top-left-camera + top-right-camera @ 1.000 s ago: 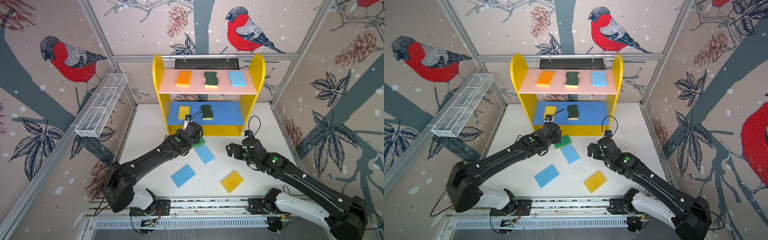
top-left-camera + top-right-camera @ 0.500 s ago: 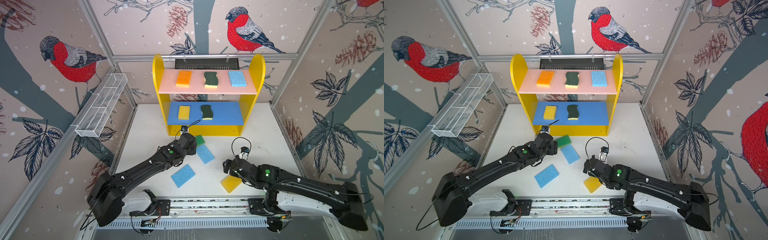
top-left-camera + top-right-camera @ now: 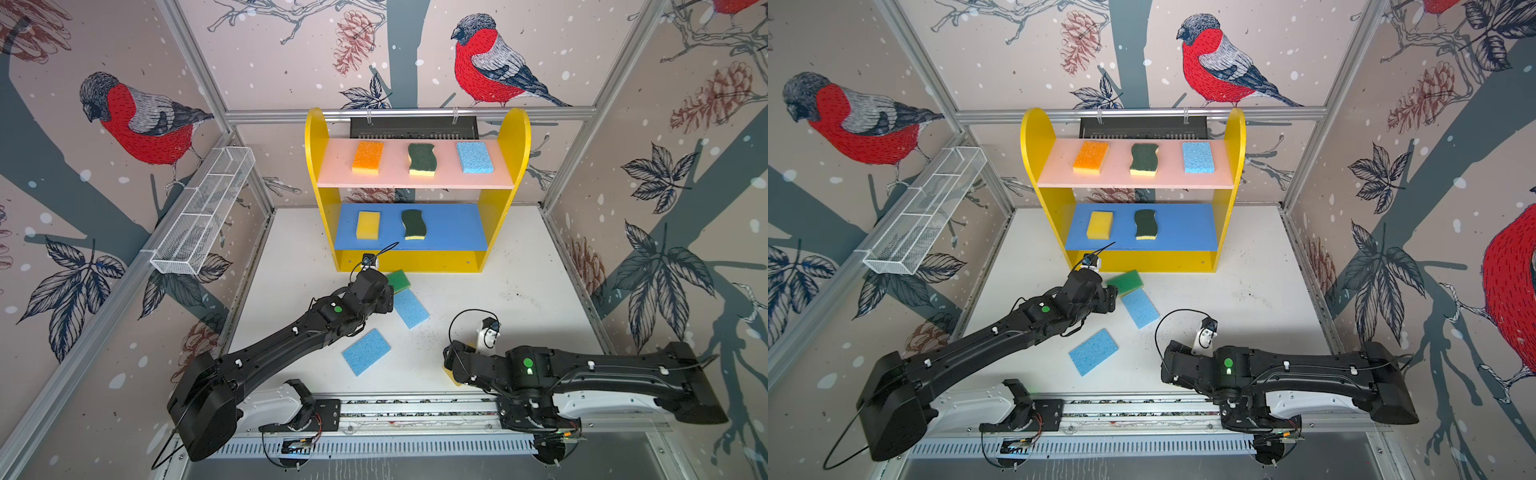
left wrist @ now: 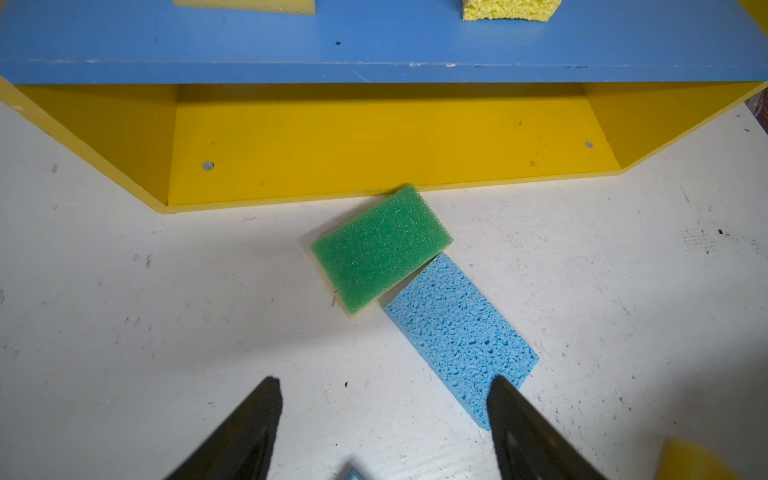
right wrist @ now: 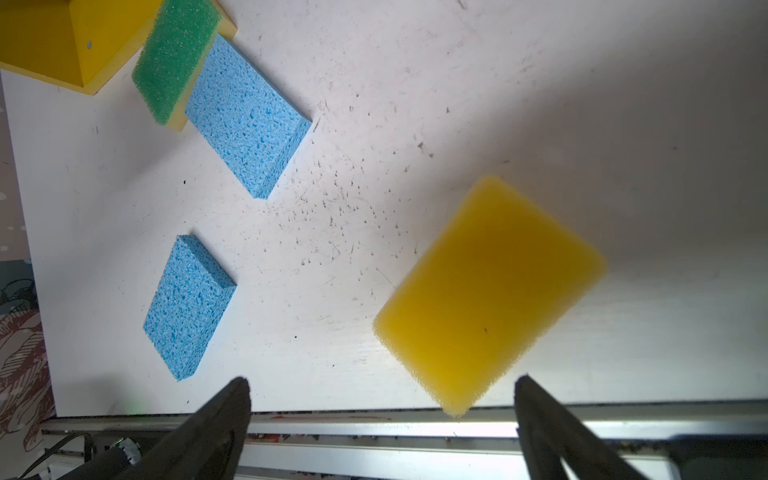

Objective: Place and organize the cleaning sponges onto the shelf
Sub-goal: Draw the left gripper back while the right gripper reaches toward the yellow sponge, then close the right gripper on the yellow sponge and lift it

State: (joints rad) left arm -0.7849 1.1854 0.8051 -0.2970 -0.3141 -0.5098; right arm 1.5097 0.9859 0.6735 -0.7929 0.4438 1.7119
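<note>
Five sponges (image 3: 368,157) sit on the shelf (image 3: 515,137), four lie on the desk (image 3: 519,270), and the left hand (image 4: 384,381) and right hand (image 5: 382,379) both hang open, empty.

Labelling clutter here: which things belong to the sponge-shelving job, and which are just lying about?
Job: shelf, orange sponge, top scourer, top blue sponge, shelved yellow sponge, lower scourer, green sponge, middle blue sponge, near blue sponge, loose yellow sponge.
Lying about: wire basket, black box.
</note>
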